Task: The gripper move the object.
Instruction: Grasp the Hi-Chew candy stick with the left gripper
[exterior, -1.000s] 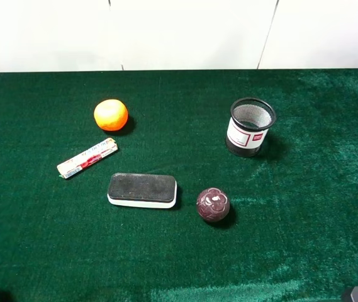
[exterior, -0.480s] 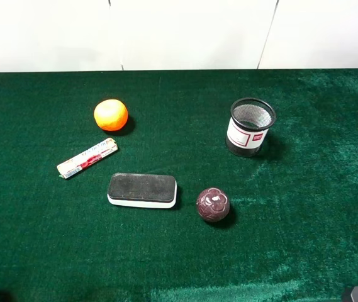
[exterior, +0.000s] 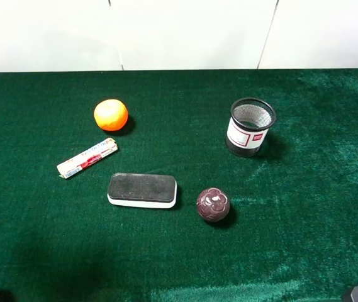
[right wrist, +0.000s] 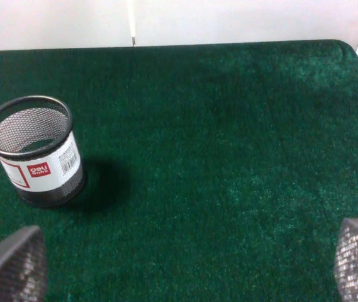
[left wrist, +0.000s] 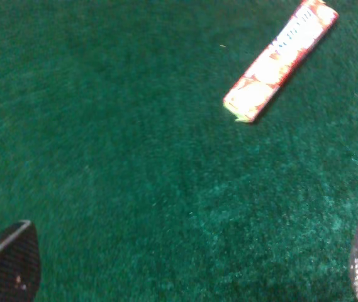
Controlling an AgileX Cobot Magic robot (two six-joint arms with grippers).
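Plainly slim white roll [exterior: 87, 158], red-blue print

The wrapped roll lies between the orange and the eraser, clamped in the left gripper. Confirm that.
Not clamped. The wrapped roll lies free on the cloth between the orange and the eraser. The left wrist view shows the left gripper open and clear of the roll.

High camera looks steeply down on whole table [exterior: 304, 239]. Left wrist camera, close, shares object [left wrist: 279, 60] lying ahead of left gripper [left wrist: 188, 261]; right wrist shares mesh cup [right wrist: 34, 151].
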